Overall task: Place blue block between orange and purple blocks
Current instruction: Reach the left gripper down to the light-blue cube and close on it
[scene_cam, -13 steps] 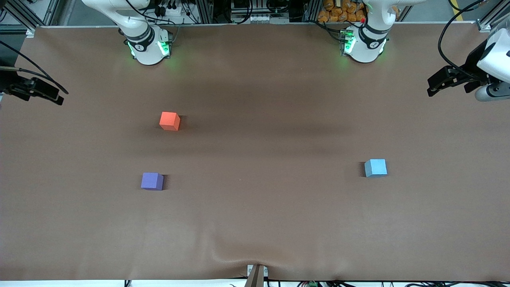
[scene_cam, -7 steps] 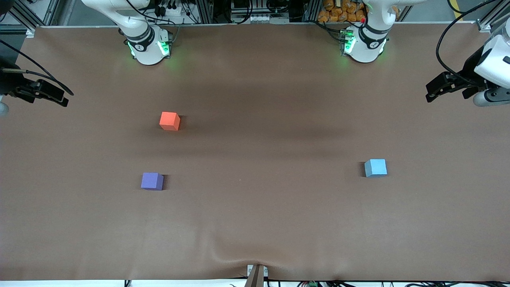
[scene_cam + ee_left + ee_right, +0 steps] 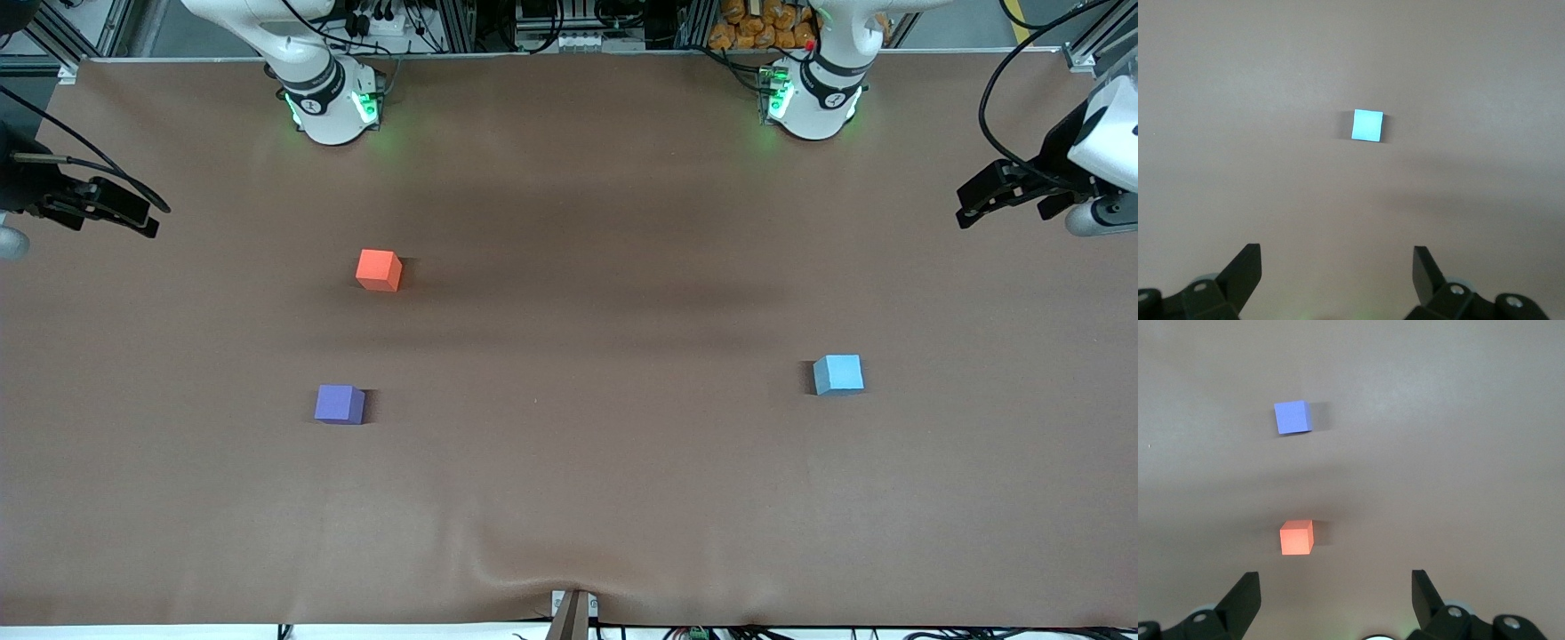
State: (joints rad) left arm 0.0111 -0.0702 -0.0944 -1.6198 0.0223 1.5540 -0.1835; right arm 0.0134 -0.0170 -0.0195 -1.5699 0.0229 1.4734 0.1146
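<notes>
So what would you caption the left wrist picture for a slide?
Open left gripper hangs high over the brown table, with the small light sky-blue matte cube alone ahead of its fingers.

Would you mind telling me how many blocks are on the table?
3. The orange block and the nearer purple block lie toward the right arm's end; the blue block toward the left arm's. None seems hidden.

no text, label, brand, number or sign is legible in any view.
</notes>
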